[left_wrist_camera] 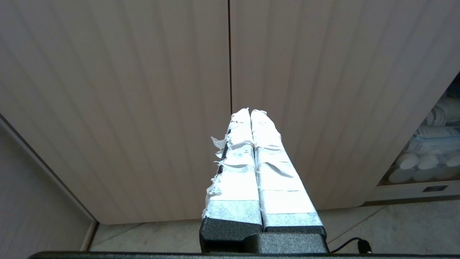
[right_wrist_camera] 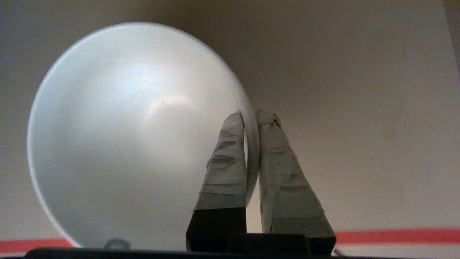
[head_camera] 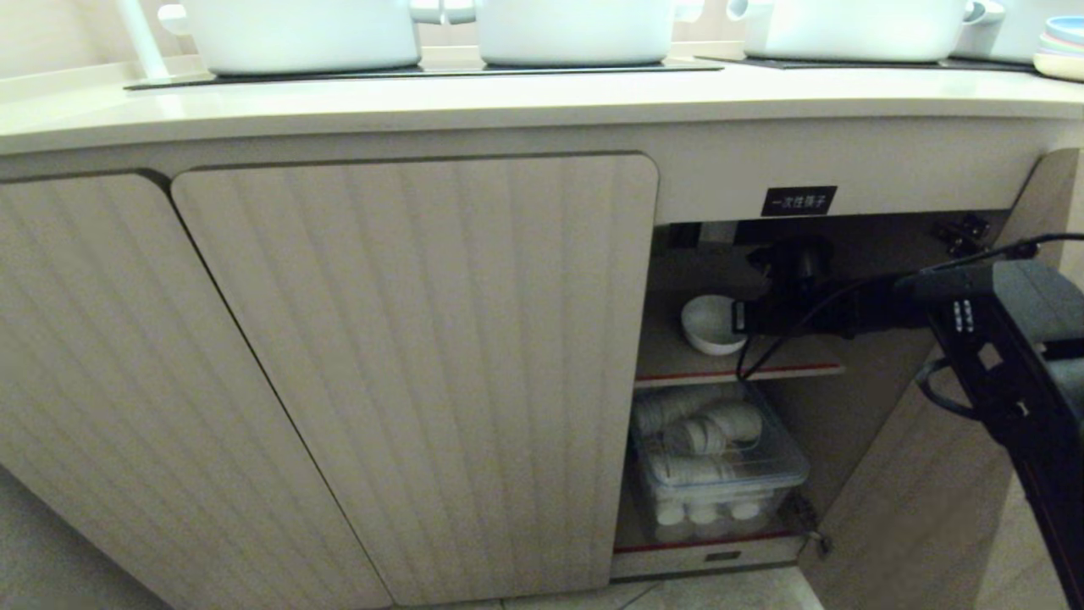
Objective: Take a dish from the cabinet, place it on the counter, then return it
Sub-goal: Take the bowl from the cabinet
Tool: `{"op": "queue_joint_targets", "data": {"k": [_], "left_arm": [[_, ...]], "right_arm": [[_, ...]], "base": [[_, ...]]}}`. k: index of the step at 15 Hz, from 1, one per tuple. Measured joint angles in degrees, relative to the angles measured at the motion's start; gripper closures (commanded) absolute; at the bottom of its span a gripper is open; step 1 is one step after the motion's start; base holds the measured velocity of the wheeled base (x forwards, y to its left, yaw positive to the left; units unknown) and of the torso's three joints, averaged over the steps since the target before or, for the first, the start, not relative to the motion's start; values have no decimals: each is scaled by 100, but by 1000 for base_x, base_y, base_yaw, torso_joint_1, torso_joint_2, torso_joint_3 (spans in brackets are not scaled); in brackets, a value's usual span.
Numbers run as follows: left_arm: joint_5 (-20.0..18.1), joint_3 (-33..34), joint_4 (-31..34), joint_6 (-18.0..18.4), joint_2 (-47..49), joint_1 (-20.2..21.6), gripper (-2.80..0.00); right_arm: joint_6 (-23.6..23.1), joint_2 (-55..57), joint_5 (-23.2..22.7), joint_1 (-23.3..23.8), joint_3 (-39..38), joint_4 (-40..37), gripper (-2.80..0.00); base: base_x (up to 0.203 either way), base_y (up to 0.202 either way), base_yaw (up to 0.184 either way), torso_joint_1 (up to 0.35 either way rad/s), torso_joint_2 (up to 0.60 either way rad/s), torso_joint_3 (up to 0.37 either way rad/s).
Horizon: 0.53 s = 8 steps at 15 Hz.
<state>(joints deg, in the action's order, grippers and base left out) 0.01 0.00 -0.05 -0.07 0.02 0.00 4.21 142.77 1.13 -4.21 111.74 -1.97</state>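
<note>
The dish (head_camera: 710,324), a small white bowl, is on the upper red-edged shelf (head_camera: 762,370) of the open cabinet (head_camera: 799,201), and it looks tilted. My right gripper (head_camera: 742,318) reaches into the compartment from the right. In the right wrist view the right gripper (right_wrist_camera: 251,115) is shut on the rim of the dish (right_wrist_camera: 125,136), one taped finger inside and one outside. The counter (head_camera: 508,106) runs above the cabinet. My left gripper (left_wrist_camera: 250,110) is shut and empty, hanging before closed fluted doors (left_wrist_camera: 143,108).
A clear plastic box (head_camera: 720,470) of white cups fills the lower shelf. The cabinet's door (head_camera: 923,500) stands open at the right, beside my right arm. Closed fluted doors (head_camera: 423,364) lie to the left. White pots (head_camera: 576,30) and stacked plates (head_camera: 1063,47) stand on the counter.
</note>
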Motion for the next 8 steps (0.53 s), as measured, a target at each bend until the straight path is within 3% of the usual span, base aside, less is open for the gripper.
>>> {"op": "queue_joint_targets", "data": {"k": [8], "left_arm": [[-1,0,2,0,0,0,0]], "right_arm": [[62,-433,-23,5,-709,-73,0]], "base": [[0,0,0,0,0,0]]}}
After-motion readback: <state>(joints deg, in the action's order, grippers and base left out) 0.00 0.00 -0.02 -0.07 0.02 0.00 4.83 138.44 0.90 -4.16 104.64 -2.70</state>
